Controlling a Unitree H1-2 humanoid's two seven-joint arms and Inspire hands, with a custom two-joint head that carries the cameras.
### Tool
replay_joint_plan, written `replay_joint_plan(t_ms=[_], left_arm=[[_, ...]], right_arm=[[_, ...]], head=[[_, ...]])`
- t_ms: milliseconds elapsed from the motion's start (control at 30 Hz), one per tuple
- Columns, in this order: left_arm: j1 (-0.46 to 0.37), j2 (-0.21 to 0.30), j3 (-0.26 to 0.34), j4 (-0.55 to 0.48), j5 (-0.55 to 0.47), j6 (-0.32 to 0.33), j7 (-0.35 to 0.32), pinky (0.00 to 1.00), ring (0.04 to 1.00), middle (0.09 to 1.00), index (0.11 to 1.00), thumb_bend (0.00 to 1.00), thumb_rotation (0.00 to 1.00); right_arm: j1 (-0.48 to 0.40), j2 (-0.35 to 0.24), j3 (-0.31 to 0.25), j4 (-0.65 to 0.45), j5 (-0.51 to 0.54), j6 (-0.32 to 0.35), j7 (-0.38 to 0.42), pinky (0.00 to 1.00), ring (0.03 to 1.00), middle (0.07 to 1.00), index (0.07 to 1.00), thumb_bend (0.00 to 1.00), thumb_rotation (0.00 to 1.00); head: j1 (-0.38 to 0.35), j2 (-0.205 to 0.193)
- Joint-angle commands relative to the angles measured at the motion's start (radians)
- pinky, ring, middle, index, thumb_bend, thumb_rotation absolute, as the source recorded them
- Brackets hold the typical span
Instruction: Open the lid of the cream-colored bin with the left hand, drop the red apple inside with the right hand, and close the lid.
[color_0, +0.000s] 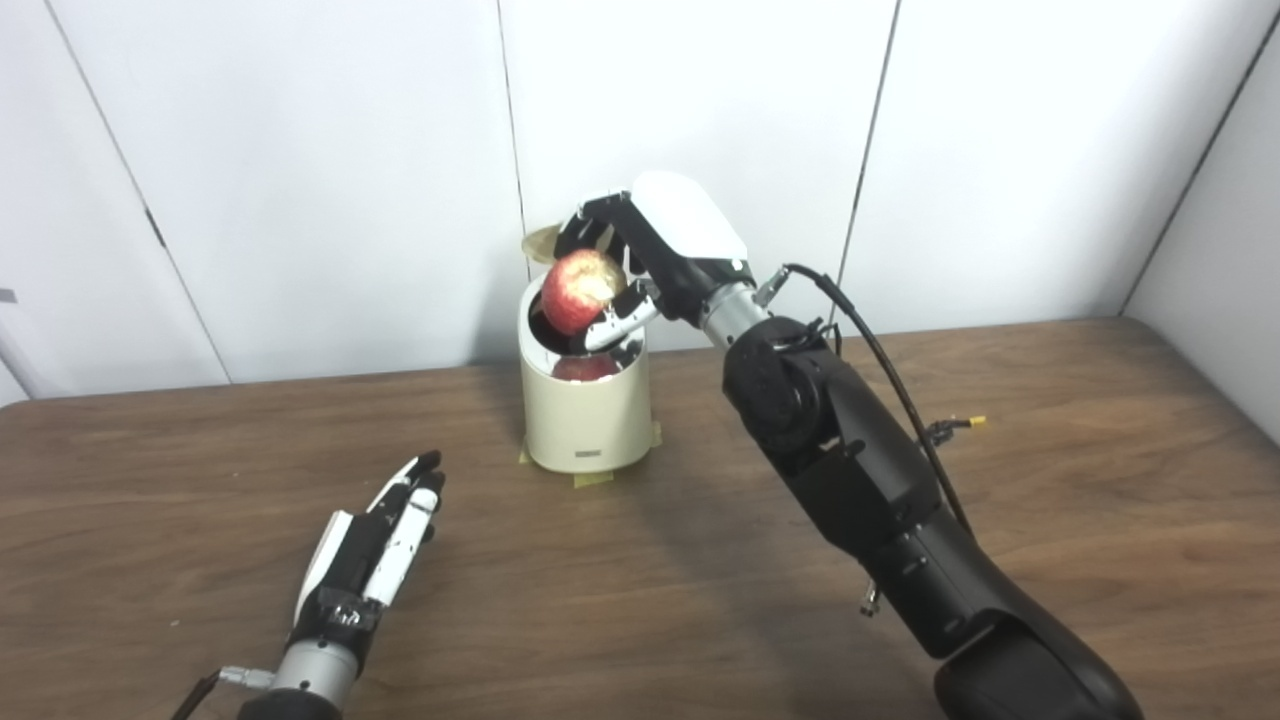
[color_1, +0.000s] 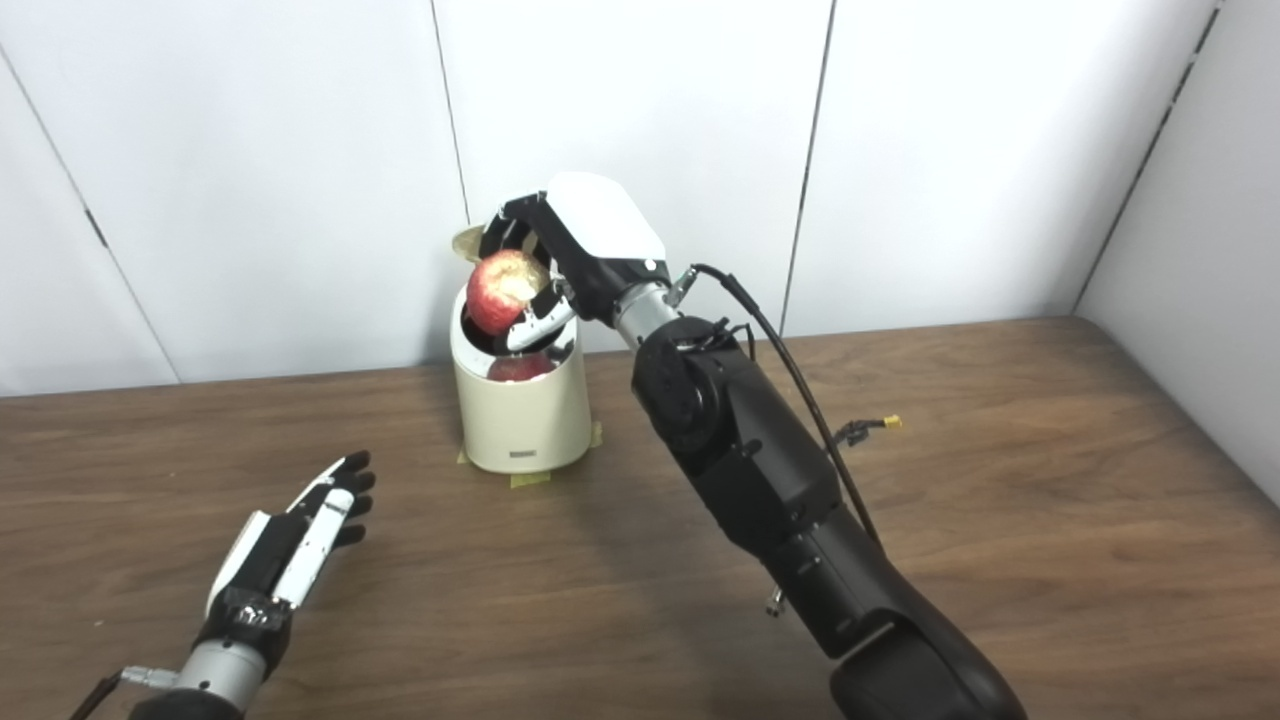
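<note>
The cream-colored bin (color_0: 585, 420) stands at the back middle of the table, its lid (color_0: 540, 243) tipped up behind the opening. My right hand (color_0: 640, 265) is shut on the red apple (color_0: 580, 290) and holds it just above the bin's open mouth. A red reflection of the apple shows on the bin's shiny inner rim (color_0: 585, 368). My left hand (color_0: 385, 535) is open and empty, fingers straight, resting low over the table to the front left of the bin, apart from it.
Yellow tape tabs (color_0: 590, 480) stick out under the bin's base. A white panelled wall (color_0: 300, 150) runs right behind the bin. A cable (color_0: 880, 350) loops off my right forearm. The brown table (color_0: 1100, 480) stretches out to the right.
</note>
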Motion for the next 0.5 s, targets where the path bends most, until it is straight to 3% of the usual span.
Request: replay_joint_plan(t_ms=[0,467], left_arm=[[-0.025,-0.002,0.001,-0.008,0.013,-0.02,0.017,0.87,0.916,0.929,0.962,0.49,0.97],[-0.034,-0.005,-0.008,0.006,0.023,-0.047,0.024,0.85,0.907,0.919,0.97,0.53,0.96]], right_arm=[[-0.074,0.002,-0.004,0.0,-0.001,-0.029,-0.04,0.32,0.393,0.505,0.533,0.49,0.0],[-0.115,0.005,-0.004,0.106,0.02,-0.056,-0.101,0.34,0.398,0.502,0.533,0.5,0.0]], head=[[0.0,0.0],[0.01,0.003]])
